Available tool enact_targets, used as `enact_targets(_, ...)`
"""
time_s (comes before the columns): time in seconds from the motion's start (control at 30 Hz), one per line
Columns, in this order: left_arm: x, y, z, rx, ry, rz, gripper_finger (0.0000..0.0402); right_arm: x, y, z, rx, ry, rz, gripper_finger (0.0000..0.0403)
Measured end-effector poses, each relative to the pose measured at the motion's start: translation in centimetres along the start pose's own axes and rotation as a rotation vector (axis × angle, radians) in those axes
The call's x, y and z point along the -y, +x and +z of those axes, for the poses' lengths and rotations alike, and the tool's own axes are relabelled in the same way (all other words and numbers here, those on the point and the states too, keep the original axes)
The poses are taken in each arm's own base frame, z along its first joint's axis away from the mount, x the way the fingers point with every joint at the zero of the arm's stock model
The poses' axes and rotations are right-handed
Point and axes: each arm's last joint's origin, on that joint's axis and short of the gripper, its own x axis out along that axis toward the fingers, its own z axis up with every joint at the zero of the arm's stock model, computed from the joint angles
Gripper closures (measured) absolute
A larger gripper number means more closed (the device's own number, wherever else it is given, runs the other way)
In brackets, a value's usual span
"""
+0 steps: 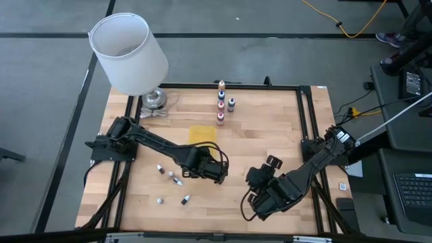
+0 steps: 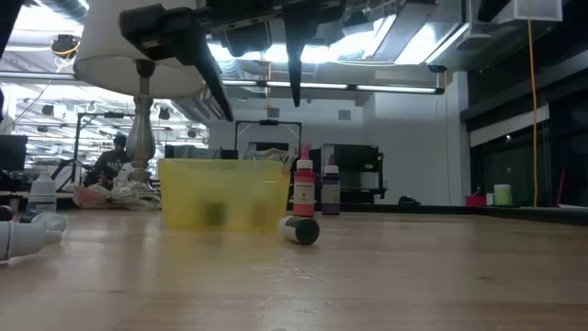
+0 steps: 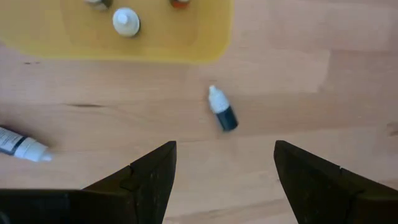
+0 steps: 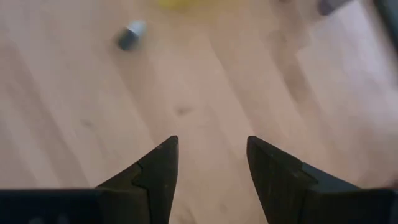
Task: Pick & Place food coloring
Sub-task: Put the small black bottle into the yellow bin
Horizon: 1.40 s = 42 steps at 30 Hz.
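A small dark food coloring bottle point(image 3: 222, 112) with a white cap lies on its side on the wooden table, just beyond my left gripper's fingertips; it also shows as the dark bottle point(image 2: 300, 230) and the dark bottle point(image 4: 130, 34). My left gripper point(image 3: 225, 152) hangs open over it, pointing steeply down, near the table's middle point(image 1: 219, 170). The yellow tray point(image 3: 155, 53) behind it holds a white-capped bottle point(image 3: 126, 22) and others. My right gripper point(image 4: 211, 146) is open over bare wood at the near right point(image 1: 255, 202).
Several bottles point(image 1: 221, 101) stand upright at the far middle, beyond the yellow tray point(image 1: 201, 135). More bottles point(image 1: 172, 175) lie on their sides at the near left, one of them the lying bottle point(image 3: 22, 146). A white-shaded lamp point(image 1: 128, 50) stands at the far left corner.
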Motion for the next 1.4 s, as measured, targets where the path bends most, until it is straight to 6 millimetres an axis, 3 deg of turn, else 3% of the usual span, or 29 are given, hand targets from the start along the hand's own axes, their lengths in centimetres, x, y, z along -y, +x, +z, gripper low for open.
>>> enact_targets(0.3, -0.4, -0.3, -0.5, -0.03, 0.184, 0.025, 0.014, -1.3, 0.6, 1.8, 0.178, 0.147, 0.106, 0.0211)
enact_targets(0.53, -1.1, -0.4, -1.3, -0.044, 0.345, 0.054, 0.014, -2.2, 4.5, 1.7, 0.177, 0.22, 0.17, 0.0211)
enact_targets(0.73, -2.7, -1.0, -1.8, -0.053, 0.513, 0.181, 0.014, -2.8, 7.5, 1.2, 0.196, 0.277, 0.225, 0.0211)
enact_targets(1.23, -6.6, -2.6, -5.0, -0.057, 1.091, 0.36, 0.014, -1.9, 11.1, 2.5, 0.218, 0.416, 0.259, 0.0212)
enact_targets(1.4, -7.4, -3.2, -6.1, -0.052, 1.272, 0.355, 0.014, -2.5, 13.8, 2.7, 0.134, 0.476, 0.268, 0.0212)
